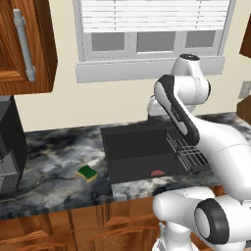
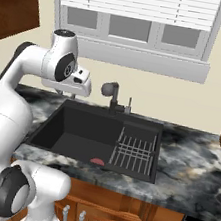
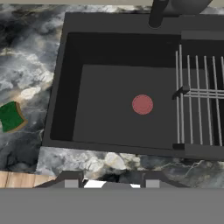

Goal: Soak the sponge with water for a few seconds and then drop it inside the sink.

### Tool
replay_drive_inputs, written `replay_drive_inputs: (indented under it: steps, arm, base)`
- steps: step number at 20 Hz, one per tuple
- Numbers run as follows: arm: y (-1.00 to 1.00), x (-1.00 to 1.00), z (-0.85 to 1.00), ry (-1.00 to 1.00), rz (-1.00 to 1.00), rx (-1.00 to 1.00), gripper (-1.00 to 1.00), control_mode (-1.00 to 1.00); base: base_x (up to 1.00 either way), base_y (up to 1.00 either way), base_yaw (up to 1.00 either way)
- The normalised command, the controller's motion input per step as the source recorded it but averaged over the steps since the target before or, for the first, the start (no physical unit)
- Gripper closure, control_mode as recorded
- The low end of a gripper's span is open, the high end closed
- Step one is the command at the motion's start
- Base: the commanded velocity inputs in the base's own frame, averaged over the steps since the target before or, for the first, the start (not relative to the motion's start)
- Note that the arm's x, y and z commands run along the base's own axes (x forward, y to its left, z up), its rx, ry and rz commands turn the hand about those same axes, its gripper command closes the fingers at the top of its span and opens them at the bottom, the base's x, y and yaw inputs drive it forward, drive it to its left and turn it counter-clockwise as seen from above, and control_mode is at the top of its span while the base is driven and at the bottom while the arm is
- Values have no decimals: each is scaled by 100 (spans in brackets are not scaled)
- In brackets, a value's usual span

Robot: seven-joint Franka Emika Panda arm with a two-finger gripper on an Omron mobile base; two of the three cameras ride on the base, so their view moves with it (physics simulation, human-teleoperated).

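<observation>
- Gripper [image 3: 108, 181] of mine hangs above the front rim of the sink, its jaws drawn close together and holding nothing; in the hand view just the two dark tips peek up at the bottom, the rest cut off.
- From the base views I cannot make out my fingers: my own white arm covers them on the left side, and on the right side I think the hand ends near the sink's back left corner, though the fingertips are hard to tell there.
- Below me lies the sink [image 3: 109, 127], dark and dry-looking, with the red drain mark [image 3: 142, 105] on its floor.
- Wire dish rack [image 3: 199, 111] fills the basin's right part; its right end runs off the edge of the hand view.
- Black faucet [image 2: 111, 92] stands at the back rim; in the hand view its top is cropped.
- Sponge [image 1: 87, 172] rests green side up on the marble counter [image 1: 54, 157], well to the left of the sink and apart from my hand; the hand view clips its left edge.
- Dark appliance [image 1: 10, 142] at the counter's far left is half out of the picture.
</observation>
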Motion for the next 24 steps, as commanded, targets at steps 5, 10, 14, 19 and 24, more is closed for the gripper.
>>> replay_drive_inputs:
  steps: [5, 10, 14, 19, 24]
  arm:
    - [-5, 0, 1, -5, 0, 0, -100, -100]
    - [-15, -2, 16, -4, 0, 0, -100, -100]
    - [-28, -20, 16, -10, 0, 1, -100, -100]
    - [-54, -29, 7, -13, 2, 6, -100, -100]
    - [-56, -25, 3, -11, 1, 8, -100, -100]
  base:
    - [0, 0, 0]
    - [0, 0, 0]
    - [0, 0, 0]
    - [0, 0, 0]
    - [0, 0, 0]
